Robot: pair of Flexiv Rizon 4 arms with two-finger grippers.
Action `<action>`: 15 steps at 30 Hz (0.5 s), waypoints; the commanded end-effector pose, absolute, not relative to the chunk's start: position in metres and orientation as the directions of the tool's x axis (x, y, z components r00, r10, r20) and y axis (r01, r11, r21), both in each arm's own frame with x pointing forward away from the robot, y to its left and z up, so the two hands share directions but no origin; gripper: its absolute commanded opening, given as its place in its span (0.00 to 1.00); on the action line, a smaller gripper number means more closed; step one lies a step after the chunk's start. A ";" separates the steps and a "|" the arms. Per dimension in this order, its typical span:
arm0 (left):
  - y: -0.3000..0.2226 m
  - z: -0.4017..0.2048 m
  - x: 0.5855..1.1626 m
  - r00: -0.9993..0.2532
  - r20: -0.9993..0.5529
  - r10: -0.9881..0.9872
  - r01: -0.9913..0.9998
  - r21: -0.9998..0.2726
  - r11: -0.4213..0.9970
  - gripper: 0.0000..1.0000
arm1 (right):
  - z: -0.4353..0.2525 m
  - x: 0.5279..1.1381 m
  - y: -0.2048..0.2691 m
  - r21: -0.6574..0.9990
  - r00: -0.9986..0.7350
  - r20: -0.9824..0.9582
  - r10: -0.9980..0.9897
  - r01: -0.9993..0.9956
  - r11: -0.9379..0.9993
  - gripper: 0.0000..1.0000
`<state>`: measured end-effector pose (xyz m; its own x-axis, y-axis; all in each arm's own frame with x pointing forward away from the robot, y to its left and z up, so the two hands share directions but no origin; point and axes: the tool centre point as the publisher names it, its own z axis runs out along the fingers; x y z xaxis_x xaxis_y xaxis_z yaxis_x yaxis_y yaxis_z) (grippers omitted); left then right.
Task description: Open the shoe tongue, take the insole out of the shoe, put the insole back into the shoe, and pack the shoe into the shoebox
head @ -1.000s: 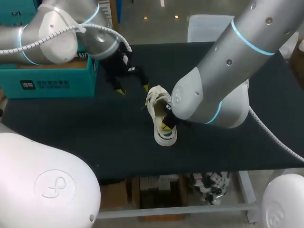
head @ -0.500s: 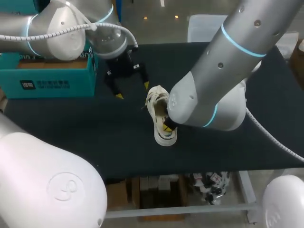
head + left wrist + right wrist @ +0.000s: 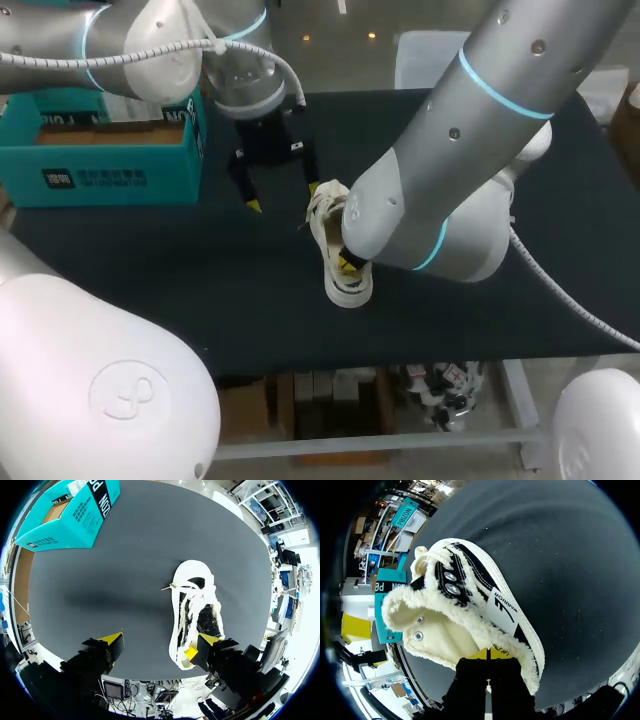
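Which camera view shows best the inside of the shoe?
The right wrist view: the fleece-lined opening of the shoe lies wide before the right gripper, which sits at its rim. The left wrist view shows the shoe from above, laces loose, the outer panels dark. In the head view the right arm covers part of the shoe.

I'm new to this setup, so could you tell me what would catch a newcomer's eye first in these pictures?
The white, fleece-lined shoe lies mid-table, with the right gripper reaching into its opening, yellow tips close together. Beside it the left gripper hangs wide open over the dark table, and the teal shoebox stands open at the table's left.
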<state>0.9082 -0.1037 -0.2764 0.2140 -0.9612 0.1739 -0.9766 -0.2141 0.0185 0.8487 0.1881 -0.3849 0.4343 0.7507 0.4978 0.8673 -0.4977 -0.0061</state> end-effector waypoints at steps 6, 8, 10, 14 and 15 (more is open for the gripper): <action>-0.107 -0.277 0.907 0.211 0.166 -0.963 -0.977 0.028 -0.210 1.00 | -0.338 0.837 0.151 -0.017 0.386 0.610 0.692 0.880 -0.475 0.00; -0.108 -0.276 0.906 0.212 0.159 -0.964 -0.977 0.032 -0.210 1.00 | -0.329 0.837 0.145 -0.012 0.364 0.609 0.705 0.892 -0.451 0.00; -0.108 -0.276 0.905 0.210 0.153 -0.966 -0.978 0.036 -0.207 1.00 | -0.319 0.836 0.137 -0.011 0.353 0.604 0.714 0.900 -0.436 0.00; -0.110 -0.278 0.901 0.200 0.150 -0.968 -0.980 0.043 -0.196 1.00 | -0.304 0.832 0.119 -0.034 0.349 0.594 0.725 0.911 -0.410 0.20; -0.110 -0.279 0.900 0.198 0.150 -0.969 -0.980 0.044 -0.194 1.00 | -0.301 0.831 0.115 -0.044 0.352 0.593 0.724 0.912 -0.407 0.25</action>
